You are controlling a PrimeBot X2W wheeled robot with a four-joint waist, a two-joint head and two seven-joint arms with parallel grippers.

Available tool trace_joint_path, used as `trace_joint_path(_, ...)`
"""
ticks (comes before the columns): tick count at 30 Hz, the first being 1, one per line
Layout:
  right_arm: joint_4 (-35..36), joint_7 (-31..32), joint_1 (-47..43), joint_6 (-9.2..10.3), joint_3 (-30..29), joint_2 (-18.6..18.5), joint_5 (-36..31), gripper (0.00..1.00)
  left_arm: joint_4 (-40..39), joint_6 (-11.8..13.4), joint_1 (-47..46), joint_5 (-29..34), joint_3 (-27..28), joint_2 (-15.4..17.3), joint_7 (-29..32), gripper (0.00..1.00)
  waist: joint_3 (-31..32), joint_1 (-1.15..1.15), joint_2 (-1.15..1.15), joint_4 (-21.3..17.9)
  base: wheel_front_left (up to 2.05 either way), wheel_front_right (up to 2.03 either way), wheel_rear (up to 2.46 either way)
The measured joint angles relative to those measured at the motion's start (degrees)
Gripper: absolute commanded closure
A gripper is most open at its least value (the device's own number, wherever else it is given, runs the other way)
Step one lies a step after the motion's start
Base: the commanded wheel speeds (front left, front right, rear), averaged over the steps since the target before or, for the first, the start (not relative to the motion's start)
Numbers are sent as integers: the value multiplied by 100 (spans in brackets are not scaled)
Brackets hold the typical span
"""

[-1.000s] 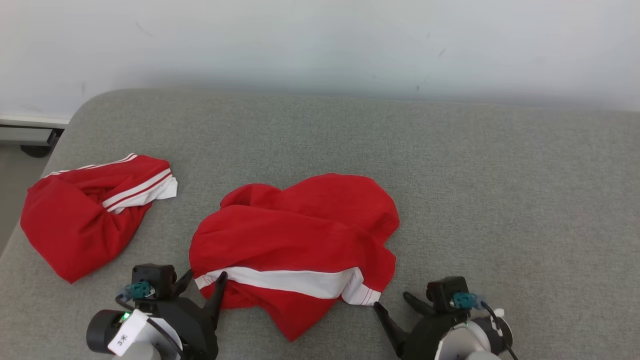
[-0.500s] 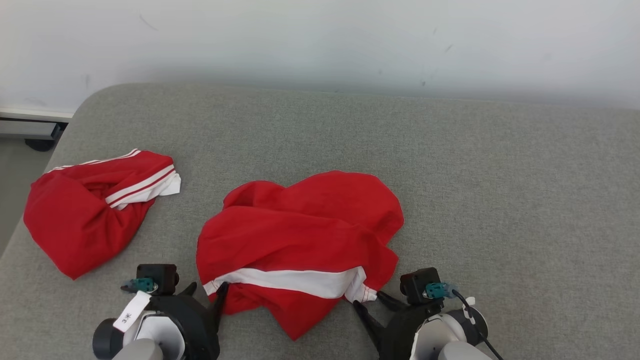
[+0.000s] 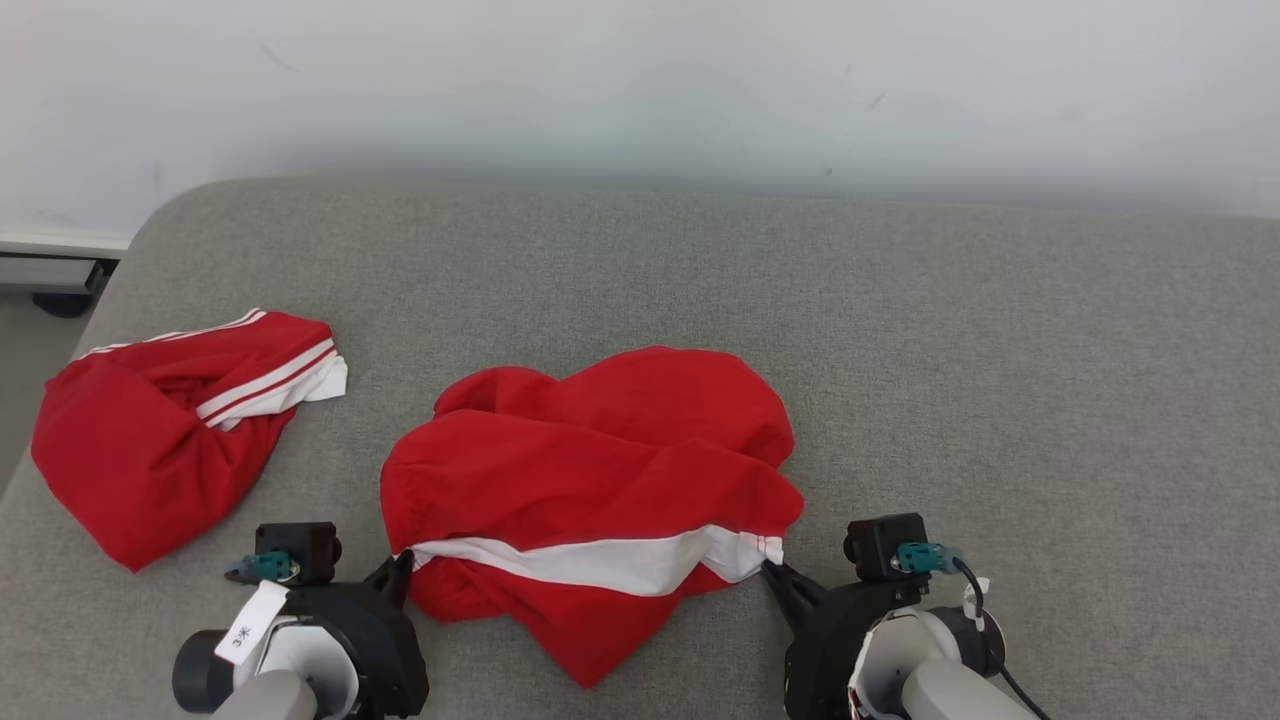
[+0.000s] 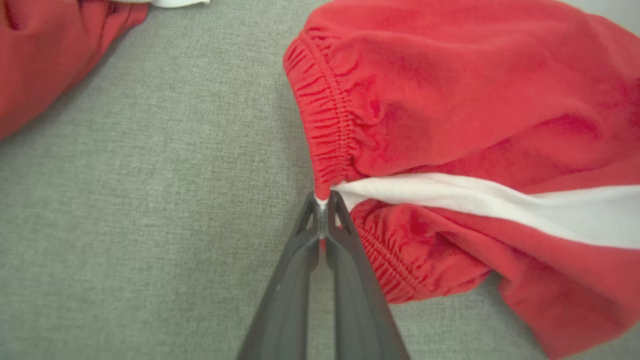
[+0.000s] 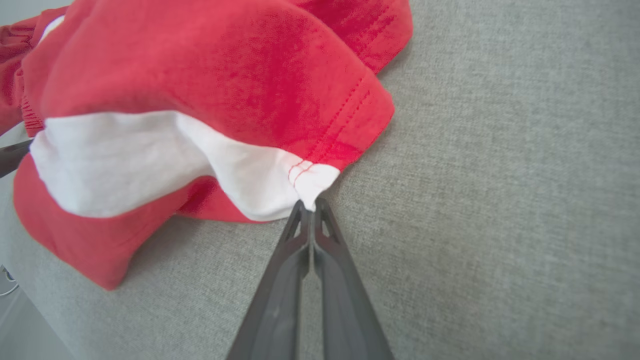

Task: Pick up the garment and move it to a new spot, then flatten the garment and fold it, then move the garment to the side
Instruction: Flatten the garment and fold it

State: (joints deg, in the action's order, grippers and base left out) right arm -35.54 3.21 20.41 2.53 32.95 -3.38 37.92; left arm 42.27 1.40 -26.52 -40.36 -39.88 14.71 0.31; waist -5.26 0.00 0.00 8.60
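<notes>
Caught at both ends: a crumpled red garment (image 3: 590, 470) with a broad white stripe (image 3: 600, 568) lies near the front edge of a grey fabric-covered surface (image 3: 950, 380), drawn between the robot's two grippers. The left gripper (image 3: 400, 568), at the lower left of the head view, has its two dark fingers (image 4: 297, 270) pressed together on the left end of the white stripe, just where it meets the gathered elastic band (image 4: 327, 125). A sliver of white cloth shows between the tips. The right gripper (image 3: 775, 575), at the lower right, is likewise clamped on the garment, nipping the stitched white corner of the hem (image 5: 312, 182) at the stripe's right end.

The bulk of the garment lies beyond and between the two pairs of fingertips, heaped in soft folds. A red flap below the stripe reaches back toward the robot. Both pinched corners sit low, close to the grey cloth; whether they touch it cannot be told. A second red garment (image 3: 140, 450), edged with thin white stripes, rests well apart to the left by the surface's rounded corner. A pale wall (image 3: 640, 80) runs behind.
</notes>
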Motion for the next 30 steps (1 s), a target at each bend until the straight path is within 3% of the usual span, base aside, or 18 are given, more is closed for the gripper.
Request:
trace_joint_path(7, -24, -171, 31, -107, -261, -219, 93, 100, -205, -52, -9, 15, 18, 86, -208, 100, 110, -1, 0, -59, 0, 0, 0)
trace_joint_path(12, 20, -3, 342, -330, -309, -488, 142, 100, -625, -398, 9, -102, 19, 148, -191, 100, 147, -1, 0, -173, 0, 0, 0)
trace_joint_path(16, 3, 582, 797, -595, -254, -761, 196, 100, -1013, -788, -114, -445, 20, 164, 143, 100, 118, -1, 0, -283, 0, 0, 0)
trace_joint_path(20, -176, 1586, 1671, -754, -69, -818, 336, 100, -1203, -856, -759, -803, 5, 325, 866, 100, 21, -1, 0, -417, 0, 0, 0)
trace_joint_path(23, -520, 2498, 2535, -728, -149, -698, 609, 100, -1193, -898, -1373, -949, -56, 538, 1639, 100, -111, 0, 0, -528, 0, 0, 0)
trace_joint_path(26, -719, 2966, 3618, -472, -347, -608, 647, 100, -1139, -896, -2100, -1361, 166, 594, 2221, 100, -284, 0, 1, -647, 0, 0, 0)
trace_joint_path(28, -679, 2815, 4526, -372, -569, -582, 609, 100, -1129, -893, -2856, -1414, 438, 577, 2225, 100, -420, 1, 1, -724, 0, 0, 0)
trace_joint_path(30, -495, 2230, 5475, -363, -777, -608, 332, 100, -1220, -893, -3846, -944, 627, 686, 1823, 100, -567, 2, 1, -795, 0, 0, 0)
